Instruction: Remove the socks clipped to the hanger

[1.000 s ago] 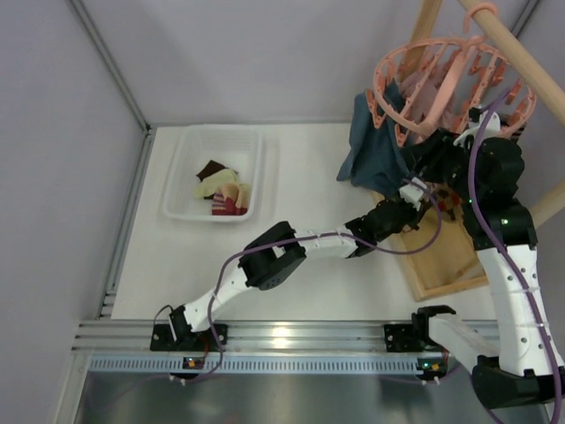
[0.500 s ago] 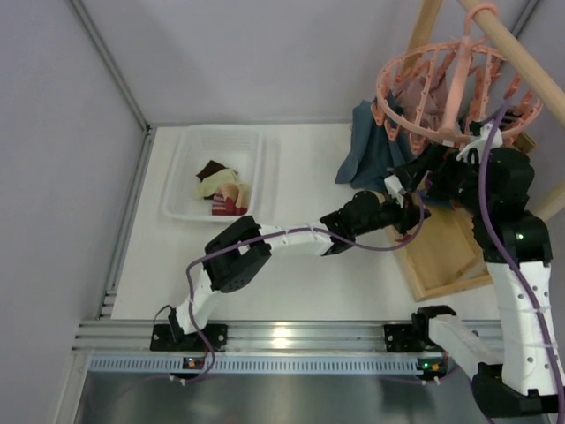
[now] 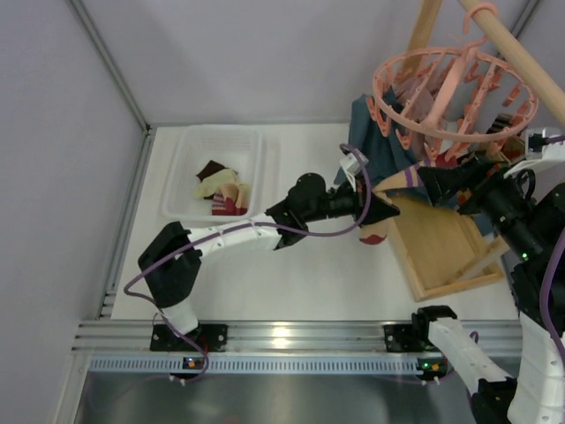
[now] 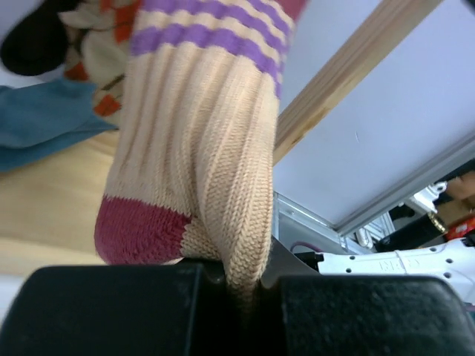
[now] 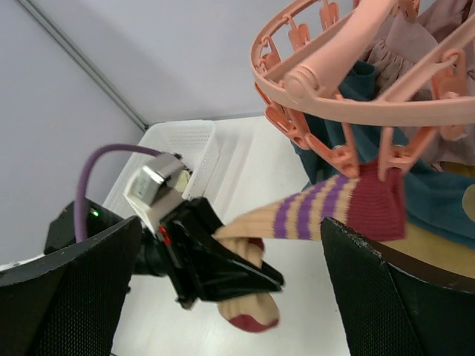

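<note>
My left gripper (image 3: 381, 212) is shut on a cream sock (image 3: 399, 181) with purple stripes and a maroon toe, pinching a fold of it (image 4: 200, 148). The sock's maroon cuff (image 5: 378, 200) is still held by clips of the salmon-pink round hanger (image 5: 349, 81), so it stretches from the hanger (image 3: 455, 75) to the left gripper (image 4: 241, 274). My right gripper (image 3: 441, 181) is open and empty beside the cuff, its jaws wide apart (image 5: 230, 230). A second sock (image 4: 82, 37), cream and orange with a dark toe, hangs behind.
A white bin (image 3: 265, 168) at the left holds several loose socks (image 3: 221, 190). A teal cloth (image 3: 375, 141) and a dusty-pink garment (image 5: 415, 44) hang on the hanger. A wooden pole (image 3: 521, 53) carries the hook; a wooden base board (image 3: 441, 247) lies below.
My left gripper has moved left and away from the hanger with the striped sock, pulling it taut. My right gripper has drawn back to the right. The hanger has swung.
</note>
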Tool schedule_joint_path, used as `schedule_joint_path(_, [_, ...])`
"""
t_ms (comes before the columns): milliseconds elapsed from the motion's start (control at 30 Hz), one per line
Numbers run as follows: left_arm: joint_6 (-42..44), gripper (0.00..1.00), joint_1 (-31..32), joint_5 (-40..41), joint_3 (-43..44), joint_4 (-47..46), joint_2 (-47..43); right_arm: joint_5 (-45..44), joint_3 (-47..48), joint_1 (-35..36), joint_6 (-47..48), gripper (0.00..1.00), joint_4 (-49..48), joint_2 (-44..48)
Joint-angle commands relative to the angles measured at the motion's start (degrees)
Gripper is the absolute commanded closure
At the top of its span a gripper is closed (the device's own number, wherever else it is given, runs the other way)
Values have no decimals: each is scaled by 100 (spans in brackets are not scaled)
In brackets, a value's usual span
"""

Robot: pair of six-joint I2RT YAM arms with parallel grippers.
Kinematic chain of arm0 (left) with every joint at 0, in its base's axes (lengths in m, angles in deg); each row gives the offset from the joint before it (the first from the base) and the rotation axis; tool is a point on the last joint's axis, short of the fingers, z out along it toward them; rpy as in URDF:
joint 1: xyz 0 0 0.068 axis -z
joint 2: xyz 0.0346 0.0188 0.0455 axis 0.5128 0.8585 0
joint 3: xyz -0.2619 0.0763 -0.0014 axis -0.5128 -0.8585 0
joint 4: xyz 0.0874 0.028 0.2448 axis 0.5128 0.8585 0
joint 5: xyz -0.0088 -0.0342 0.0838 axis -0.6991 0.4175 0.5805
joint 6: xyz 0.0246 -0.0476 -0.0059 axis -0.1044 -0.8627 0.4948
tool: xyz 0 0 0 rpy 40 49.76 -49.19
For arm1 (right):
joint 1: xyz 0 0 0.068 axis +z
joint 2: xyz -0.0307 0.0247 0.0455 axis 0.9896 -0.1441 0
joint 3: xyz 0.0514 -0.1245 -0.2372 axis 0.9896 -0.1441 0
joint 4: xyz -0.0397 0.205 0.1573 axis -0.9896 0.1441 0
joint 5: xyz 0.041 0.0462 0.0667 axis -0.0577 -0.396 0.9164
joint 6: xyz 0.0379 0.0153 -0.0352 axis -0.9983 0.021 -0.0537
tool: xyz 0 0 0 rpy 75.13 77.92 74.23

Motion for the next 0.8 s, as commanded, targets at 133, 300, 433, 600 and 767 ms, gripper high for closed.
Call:
schedule_joint_path(133, [-543,100,-758,-526,-1041,-138,-1828,-70,113,-20,18,0,126,-51])
schedule_joint_path(300, [-245,100,-1154,-184,-1456,449,-2743,-88,-186,-20,36,1,3,-25])
schedule_joint_path(433, [-410,100,-1155,-262,-1729,530,-2754,8,-397,-20,18,0,-137,-94])
schedule_joint_path(600, [-376,100,-795,-210,-1624,530,-2175,430,-520,-20,-219,3,-506,-95])
schedule_joint_path(767, [-122,100,-180,36,-1308,530,-1630,694,-485,-20,-360,4,-639,-130])
